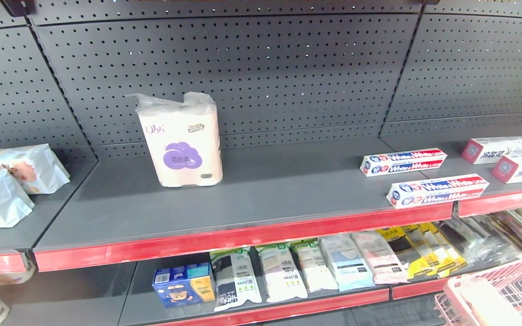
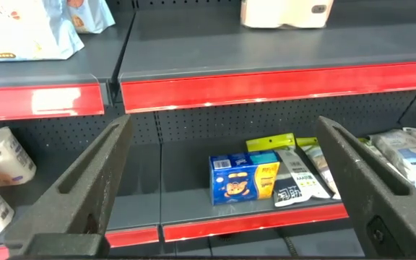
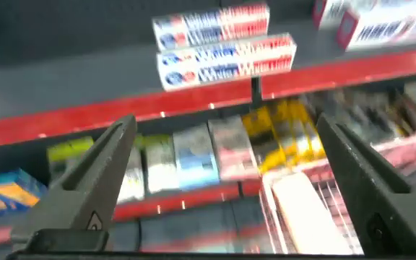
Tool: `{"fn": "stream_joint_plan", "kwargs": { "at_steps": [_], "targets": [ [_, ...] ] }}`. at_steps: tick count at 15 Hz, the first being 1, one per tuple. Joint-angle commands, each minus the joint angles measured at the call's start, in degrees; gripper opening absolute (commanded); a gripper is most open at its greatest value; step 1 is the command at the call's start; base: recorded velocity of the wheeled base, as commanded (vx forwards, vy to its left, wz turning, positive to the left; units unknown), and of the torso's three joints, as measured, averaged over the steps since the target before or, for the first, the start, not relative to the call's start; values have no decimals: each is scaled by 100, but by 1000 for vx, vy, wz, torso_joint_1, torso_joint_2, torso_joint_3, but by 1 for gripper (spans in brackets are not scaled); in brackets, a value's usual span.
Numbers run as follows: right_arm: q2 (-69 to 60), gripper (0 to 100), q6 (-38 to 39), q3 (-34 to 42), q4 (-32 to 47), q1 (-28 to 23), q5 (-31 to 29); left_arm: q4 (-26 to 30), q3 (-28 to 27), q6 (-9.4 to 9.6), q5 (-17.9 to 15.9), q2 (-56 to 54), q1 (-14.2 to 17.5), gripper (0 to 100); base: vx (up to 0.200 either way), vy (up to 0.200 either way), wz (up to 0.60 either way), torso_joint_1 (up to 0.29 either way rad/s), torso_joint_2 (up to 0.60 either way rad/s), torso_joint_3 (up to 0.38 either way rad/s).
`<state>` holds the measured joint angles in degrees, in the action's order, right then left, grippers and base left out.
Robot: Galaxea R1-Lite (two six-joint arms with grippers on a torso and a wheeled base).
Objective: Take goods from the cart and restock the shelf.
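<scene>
A pack of toilet paper rolls (image 1: 181,141) stands upright on the grey upper shelf (image 1: 252,194), left of middle. Two long toothpaste boxes (image 1: 403,161) (image 1: 437,190) lie on the shelf's right part, also seen as toothpaste boxes (image 3: 226,50) from the right wrist. The pink wire cart (image 1: 501,294) sits at the lower right with a pale package in it (image 3: 305,217). My left gripper (image 2: 226,180) is open in front of the lower shelf, facing a blue box (image 2: 243,177). My right gripper (image 3: 226,180) is open, above the cart and before the shelves.
Two more boxes (image 1: 499,149) (image 1: 521,167) lie on the neighbouring shelf at far right. Soft tissue packs (image 1: 12,181) sit on the left shelf. The lower shelf holds a blue box (image 1: 183,284) and a row of flat packets (image 1: 315,267). Pegboard backs the shelves.
</scene>
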<state>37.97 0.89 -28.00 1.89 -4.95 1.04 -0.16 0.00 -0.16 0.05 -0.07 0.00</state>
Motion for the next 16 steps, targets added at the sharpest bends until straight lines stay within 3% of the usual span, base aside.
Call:
{"fn": "stream_joint_plan", "kwargs": {
  "at_steps": [1,3,7,9,16],
  "targets": [
    [3348,100,-1820,-197,-13,-1562,415,-2,0,-2,4,7,0,100,0,0,0,0,0,0],
    [4253,100,-2875,14,-31,-2300,731,-2,0,-2,4,7,0,100,0,0,0,0,0,0],
    [5528,100,-3728,155,-268,-2924,696,-2,0,-2,4,7,0,100,0,0,0,0,0,0],
    [5976,100,-4554,181,-356,-3328,705,-2,0,-2,4,7,0,100,0,0,0,0,0,0],
    [7154,100,-5362,40,-1270,-3407,696,-2,0,-2,4,7,0,100,0,0,0,0,0,0]
  ]
}}
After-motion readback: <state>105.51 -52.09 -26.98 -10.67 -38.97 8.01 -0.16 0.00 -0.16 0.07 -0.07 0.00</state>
